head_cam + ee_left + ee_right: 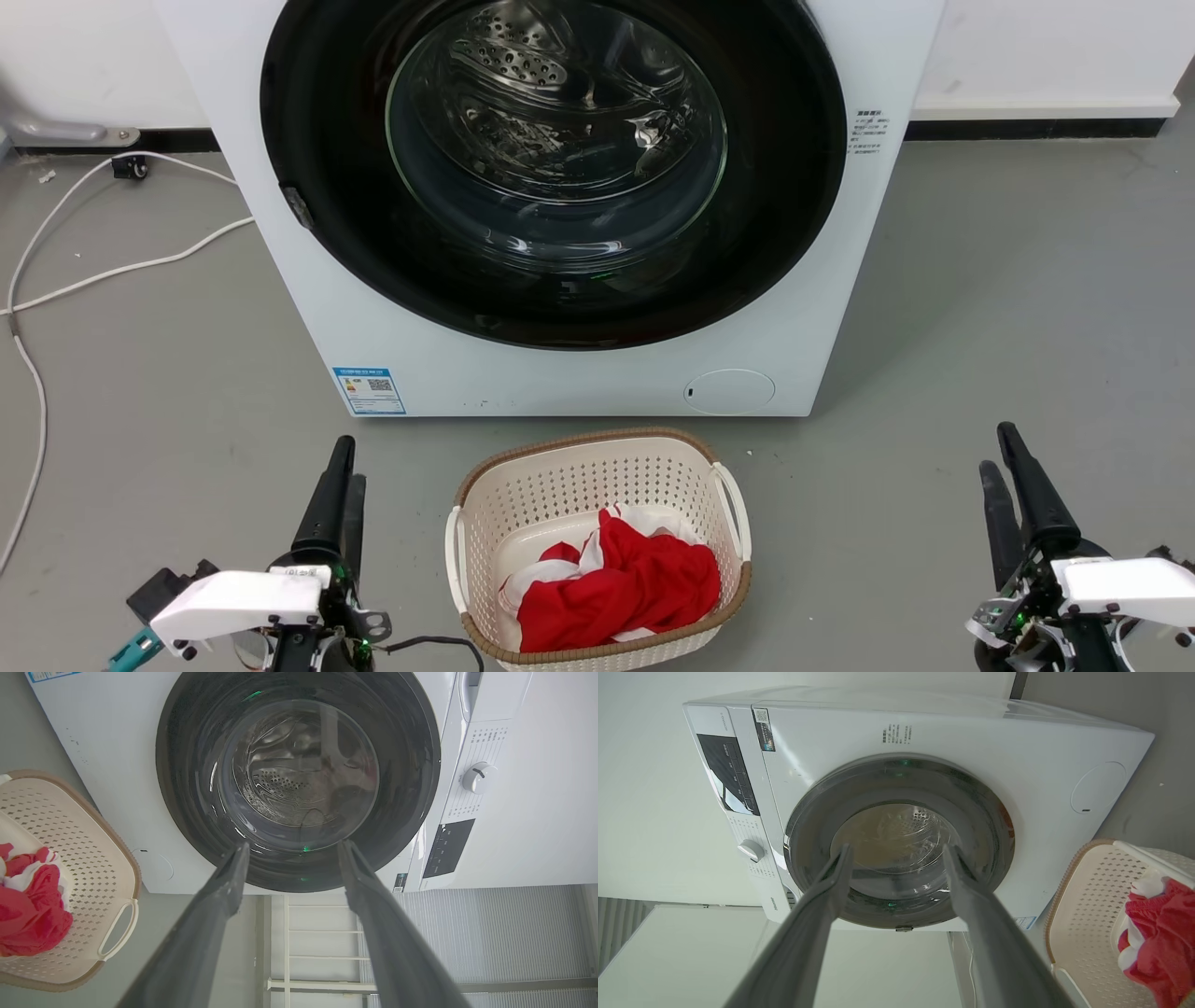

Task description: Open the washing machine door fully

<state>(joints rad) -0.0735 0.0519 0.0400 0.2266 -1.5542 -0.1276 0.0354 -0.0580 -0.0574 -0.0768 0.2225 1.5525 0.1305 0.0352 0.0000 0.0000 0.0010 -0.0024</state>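
Two claws sit low, left claw (350, 462) at 7 o'clock, right claw (997, 448) at 5, likely parked before any reach. At 12 the door (560, 280) lies shut against the machine (560, 383); basket (597, 439) at 6 on grey floor (980, 308).

Left wrist: fingers (219, 891) apart, door dead ahead.

Right wrist: fingers (831, 882) apart too, nothing held.

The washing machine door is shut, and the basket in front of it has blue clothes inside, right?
Almost. The clothes in the basket are red and white, not blue; the head view shows that. The washing machine door is shut, and the basket does stand in front of the washing machine.
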